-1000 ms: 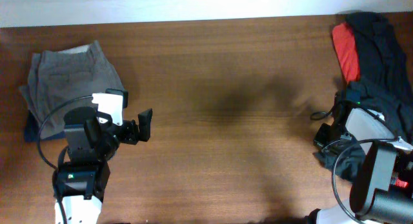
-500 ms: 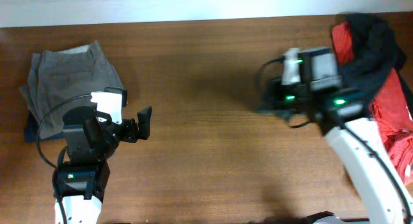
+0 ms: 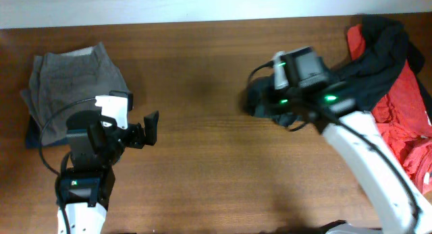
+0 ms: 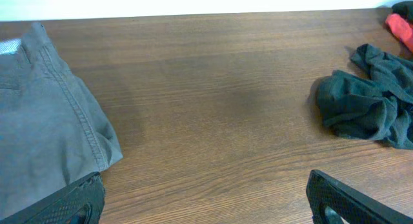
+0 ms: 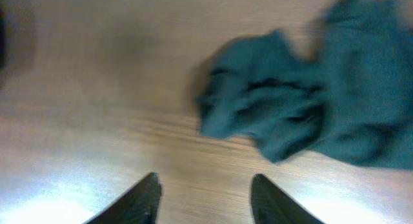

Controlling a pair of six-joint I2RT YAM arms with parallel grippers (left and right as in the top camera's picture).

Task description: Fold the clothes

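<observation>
Grey trousers [image 3: 71, 80] left — red heap [image 3: 405, 107] right

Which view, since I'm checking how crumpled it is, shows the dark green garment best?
Left wrist: the dark green garment lies sharp and unobstructed, bunched up. Right wrist shows it closer but blurred; overhead, the right arm hides most of it.

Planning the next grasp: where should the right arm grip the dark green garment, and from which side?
Probably the dark green garment by the bunched lobe at its left end, from above: the folds there stand off the table, easy to pinch. The right gripper, jaws open, is moving fast, well above it.
</observation>
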